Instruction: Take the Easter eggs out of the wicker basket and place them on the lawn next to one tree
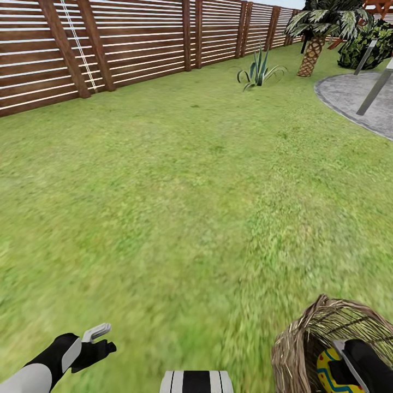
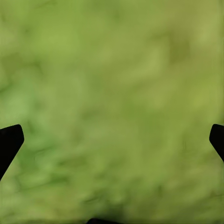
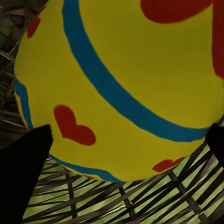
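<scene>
1. Right gripper (image 1: 355,368) is down inside the wicker basket (image 1: 305,338), at the near right of the head view.
2. Wrist view: a yellow egg (image 3: 126,88) with blue bands and red hearts sits between the two dark fingertips (image 3: 23,163), over the woven wall. Jaws wide; contact with the egg cannot be confirmed.
3. Head view shows that egg (image 1: 330,371) low in the basket, partly behind the gripper.
4. Left gripper (image 1: 101,338) hangs over bare lawn (image 1: 180,207), jaws wide, nothing between them.
5. Far: slatted fence (image 1: 136,38), spiky plant (image 1: 259,71), palm (image 1: 314,49), paved patio (image 1: 349,95).
</scene>
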Tool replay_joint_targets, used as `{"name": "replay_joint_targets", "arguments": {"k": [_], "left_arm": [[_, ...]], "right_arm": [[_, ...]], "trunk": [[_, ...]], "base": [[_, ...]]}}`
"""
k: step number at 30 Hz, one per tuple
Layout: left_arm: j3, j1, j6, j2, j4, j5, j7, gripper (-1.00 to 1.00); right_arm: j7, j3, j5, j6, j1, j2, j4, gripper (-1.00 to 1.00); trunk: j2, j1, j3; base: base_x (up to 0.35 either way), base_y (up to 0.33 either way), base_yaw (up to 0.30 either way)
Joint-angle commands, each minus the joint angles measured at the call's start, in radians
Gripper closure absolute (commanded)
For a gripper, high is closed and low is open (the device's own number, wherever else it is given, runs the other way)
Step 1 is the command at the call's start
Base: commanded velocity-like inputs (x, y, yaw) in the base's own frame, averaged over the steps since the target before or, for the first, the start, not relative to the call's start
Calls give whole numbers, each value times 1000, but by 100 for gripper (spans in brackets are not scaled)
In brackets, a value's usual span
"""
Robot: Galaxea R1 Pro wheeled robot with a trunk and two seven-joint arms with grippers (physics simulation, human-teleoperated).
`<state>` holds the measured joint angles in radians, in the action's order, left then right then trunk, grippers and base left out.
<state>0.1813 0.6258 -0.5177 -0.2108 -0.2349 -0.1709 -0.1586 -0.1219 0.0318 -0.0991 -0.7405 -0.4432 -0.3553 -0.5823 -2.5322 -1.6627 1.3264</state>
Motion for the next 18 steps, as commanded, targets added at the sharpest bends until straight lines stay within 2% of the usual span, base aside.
{"name": "replay_joint_targets", "arguments": {"k": [1, 4, 18], "left_arm": [[1, 0, -7, 0, -1, -9, 1, -100], [1, 0, -7, -1, -1, -9, 1, -100], [2, 0, -6, -1, -1, -10, 1, -100]], "right_arm": [[-8, 20, -12, -6, 0, 1, -2, 100], [-8, 31, -13, -7, 0, 2, -1, 100], [-8, 32, -13, -7, 0, 5, -1, 100]], "trunk": [[0, 0, 1], [0, 0, 1], [0, 0, 1]], "base": [[0, 0, 0], [0, 0, 0], [0, 0, 0]]}}
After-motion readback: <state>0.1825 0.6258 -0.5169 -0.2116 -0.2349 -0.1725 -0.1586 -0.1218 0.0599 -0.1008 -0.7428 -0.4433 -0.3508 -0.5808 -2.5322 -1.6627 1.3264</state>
